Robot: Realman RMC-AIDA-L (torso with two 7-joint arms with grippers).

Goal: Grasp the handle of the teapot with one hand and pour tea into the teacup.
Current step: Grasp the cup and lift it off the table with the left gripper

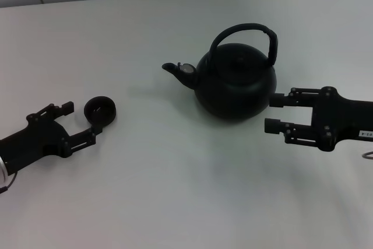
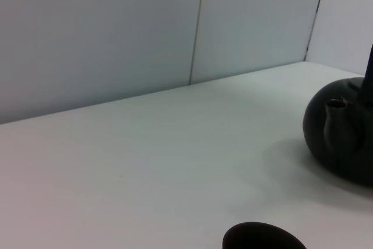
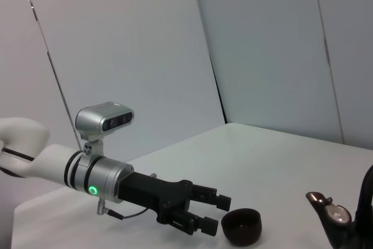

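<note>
Teapot upright mid-bench, spout toward robot's left; handle arched above lid, untouched; right claw fingers apart, just beside teapot's right flank; teacup well apart at left; left claw fingers apart, flanking teacup, contact unclear.

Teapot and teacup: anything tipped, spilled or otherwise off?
Nothing stands out. The teapot sits upright with its handle arched over the top, the teacup is upright, and the table shows no spill. The open left gripper is at the teacup; the open right gripper is beside the teapot's body.
</note>
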